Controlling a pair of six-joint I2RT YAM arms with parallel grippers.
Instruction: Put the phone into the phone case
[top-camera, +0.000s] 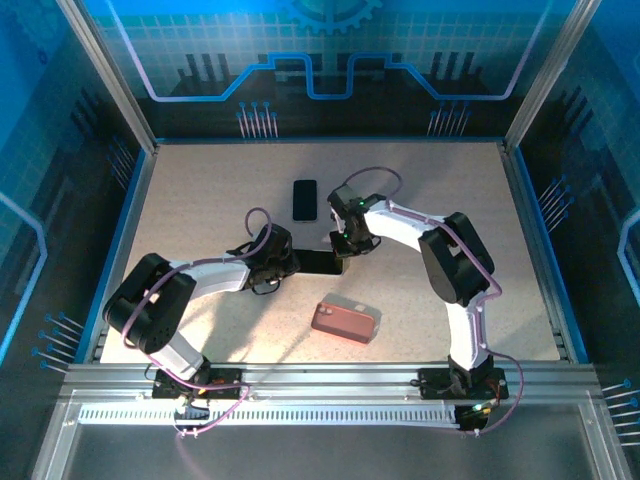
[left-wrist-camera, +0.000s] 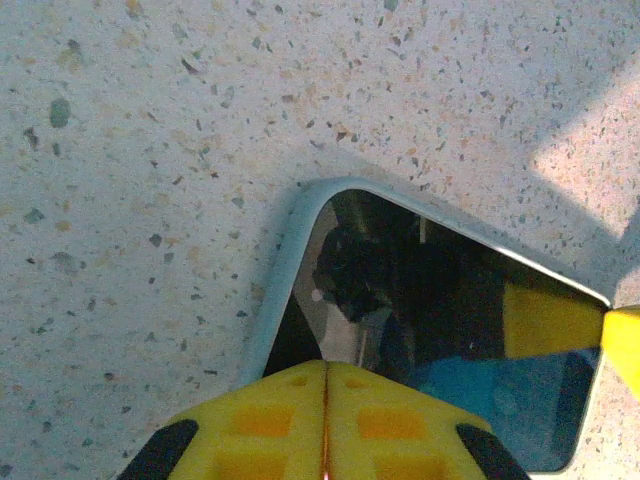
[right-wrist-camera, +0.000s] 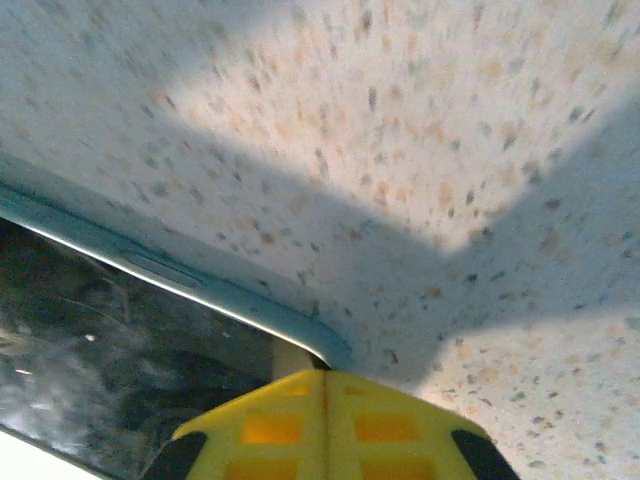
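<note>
Leftmost, we see the left hand (top-camera: 287, 263) low over the bench (top-camera: 200, 190). Its yellow fingers (left-wrist-camera: 260, 425) are pressed together with only a thin seam between them, clamped on nothing. In the left wrist view their tips overlap the near edge of the phone (top-camera: 318, 262). The phone lies flat near the middle of the bench, its long side running left to right, directly between the two hands. At its right end sits the right hand (top-camera: 343, 248), also closed finger against finger, gripping nothing. In the right wrist view its tips (right-wrist-camera: 390, 425) meet the phone's rounded corner. So each end of the phone is crowded by a hand, while its long sides are free. Nearer the arm bases and a little to the right lies the phone case (top-camera: 346, 320), slightly askew and well apart from the phone, with bare bench between them. Beyond the phone, toward the far wall, a second dark slab (top-camera: 305, 199) lies flat, pointing away from us. The phone is glossy black glass that mirrors the rig, framed by a pale silvery rim with soft corners. The case is a salmon-red rounded rectangle with a dull finish and a greyish patch along its far edge. The bench is beige, speckled like stone. The fingers are yellow plastic with shallow square pockets.
</note>
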